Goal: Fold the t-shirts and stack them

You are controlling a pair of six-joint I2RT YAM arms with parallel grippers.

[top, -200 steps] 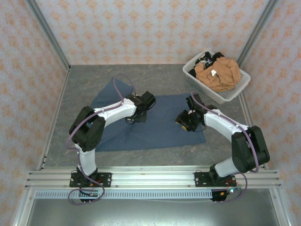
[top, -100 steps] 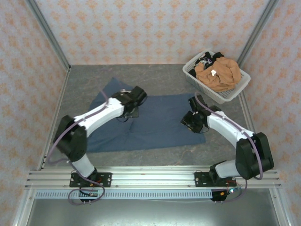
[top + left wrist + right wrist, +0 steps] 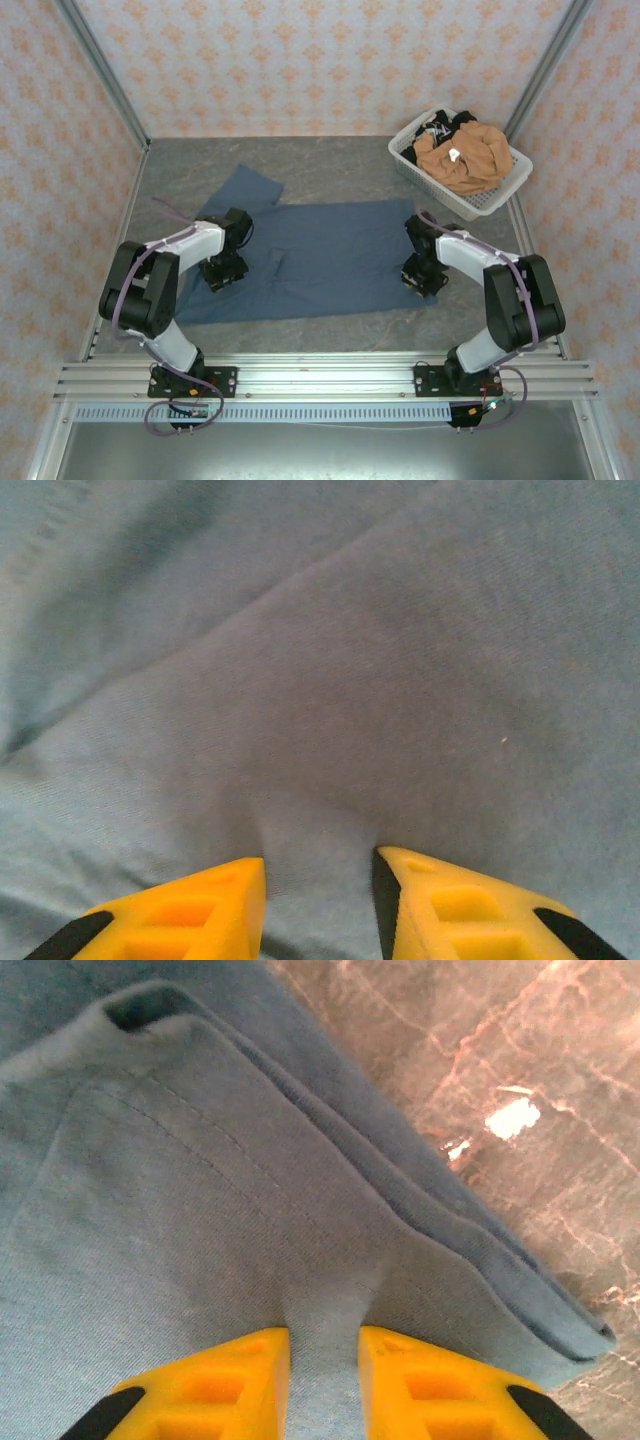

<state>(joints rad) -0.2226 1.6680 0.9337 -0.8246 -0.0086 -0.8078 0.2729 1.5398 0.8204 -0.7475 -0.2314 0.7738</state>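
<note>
A slate-blue t-shirt [image 3: 320, 255] lies spread flat on the grey table, one sleeve pointing to the far left. My left gripper [image 3: 222, 274] is down on its left part. In the left wrist view the yellow fingertips [image 3: 215, 900] press into the cloth [image 3: 330, 680] and my left gripper [image 3: 320, 880] is part open over it. My right gripper [image 3: 422, 276] is at the shirt's right edge. There my right gripper [image 3: 323, 1360] is part open over a raised fold of the layered hem [image 3: 300, 1210]. An orange-tan t-shirt [image 3: 466, 155] with a white tag and darker ones [image 3: 441, 127] lie in the basket.
The white lattice basket [image 3: 500, 195] stands at the back right, near the right frame post. Bare marbled tabletop [image 3: 520, 1070] shows just past the shirt's right edge. Patterned walls close in the table on three sides; an aluminium rail [image 3: 320, 378] runs along the near edge.
My left arm swung from the shirt's middle to its left part and opened partway over the cloth. My right gripper moved to the right edge and closed partway over the hem.
</note>
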